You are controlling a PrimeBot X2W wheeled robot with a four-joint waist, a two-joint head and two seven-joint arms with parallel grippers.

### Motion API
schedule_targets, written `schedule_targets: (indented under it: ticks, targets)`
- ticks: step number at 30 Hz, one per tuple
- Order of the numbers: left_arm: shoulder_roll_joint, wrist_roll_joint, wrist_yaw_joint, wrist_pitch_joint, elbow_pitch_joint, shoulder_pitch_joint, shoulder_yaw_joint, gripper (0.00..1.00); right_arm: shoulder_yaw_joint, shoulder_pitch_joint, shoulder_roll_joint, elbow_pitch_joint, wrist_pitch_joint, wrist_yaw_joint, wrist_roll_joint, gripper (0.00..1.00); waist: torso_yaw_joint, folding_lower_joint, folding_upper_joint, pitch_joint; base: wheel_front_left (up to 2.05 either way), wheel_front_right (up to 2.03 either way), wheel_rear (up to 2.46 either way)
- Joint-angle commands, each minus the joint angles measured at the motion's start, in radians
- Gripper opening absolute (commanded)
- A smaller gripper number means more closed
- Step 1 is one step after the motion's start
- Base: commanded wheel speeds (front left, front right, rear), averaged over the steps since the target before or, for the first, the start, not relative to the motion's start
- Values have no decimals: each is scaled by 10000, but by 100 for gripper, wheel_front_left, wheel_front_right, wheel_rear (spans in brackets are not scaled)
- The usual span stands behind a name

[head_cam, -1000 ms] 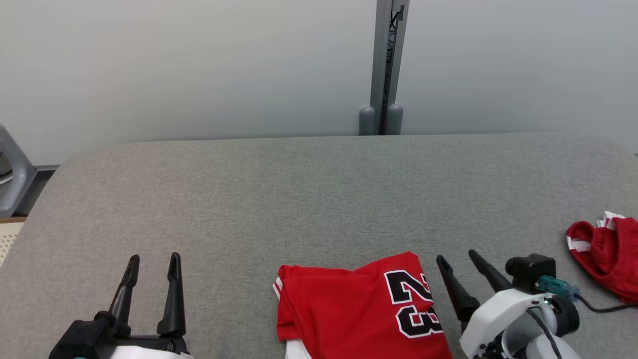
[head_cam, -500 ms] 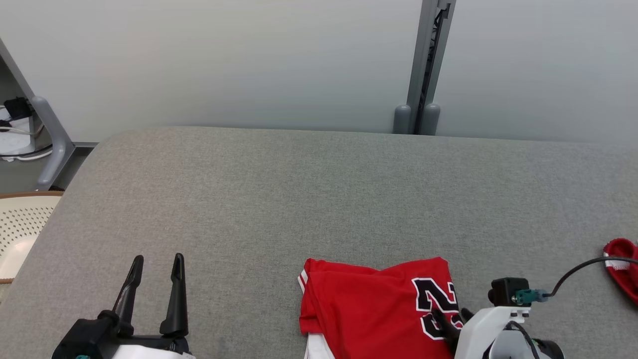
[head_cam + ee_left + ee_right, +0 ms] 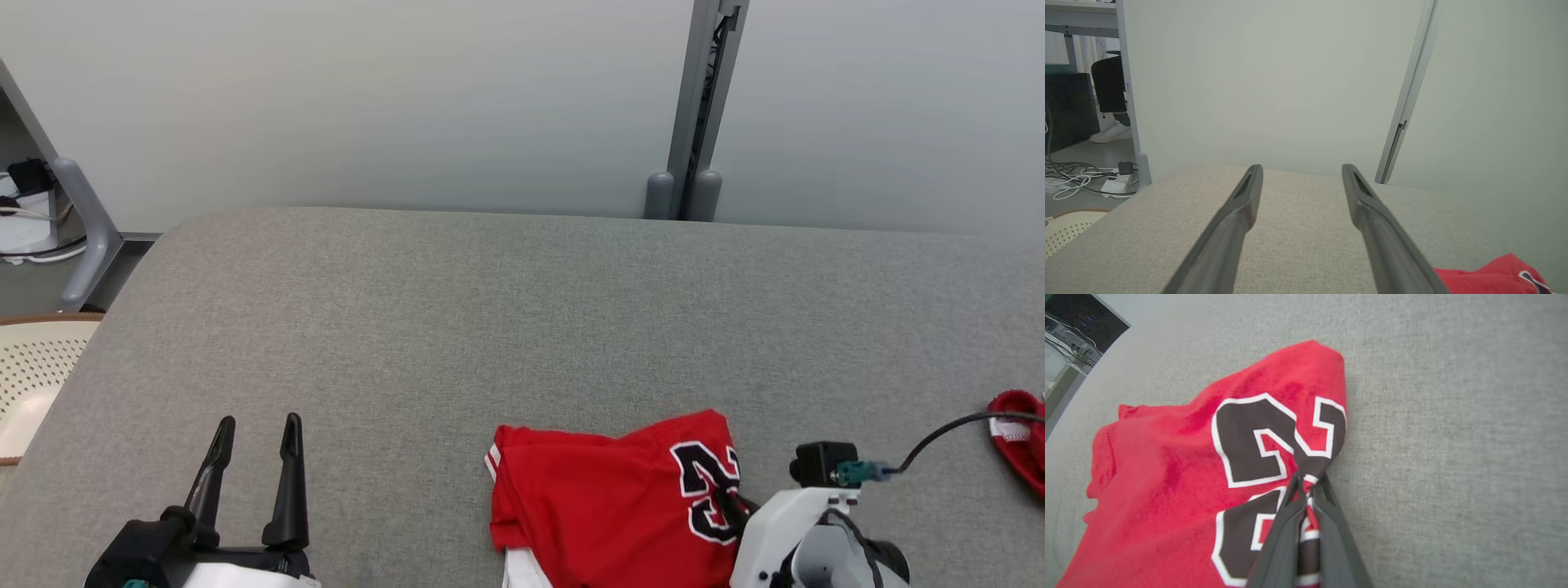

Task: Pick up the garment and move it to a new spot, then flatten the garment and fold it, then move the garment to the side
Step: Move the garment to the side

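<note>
Right gripper clamping the numbered edge of the red jersey; left gripper hanging spread and empty, well left of it.

Bright, even, diffuse light, faint shadow beside the garment (wide-angle warp at wrist-view edges).

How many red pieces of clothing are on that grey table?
2. The numbered red jersey lies at the near edge, pinched by the right gripper; another red garment sits at the far right, cut off by the frame. More may be hidden.
</note>
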Motion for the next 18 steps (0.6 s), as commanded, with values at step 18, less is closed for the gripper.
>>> schedule_targets:
  ticks: [18]
  targets:
    - [-70, -5, -94, -41, -307, -566, -688, 100, 1794, -2303, -1489, -1043, -880, 2, -41, 0, -2824, 0, -1, 309, 0, 0, 0]
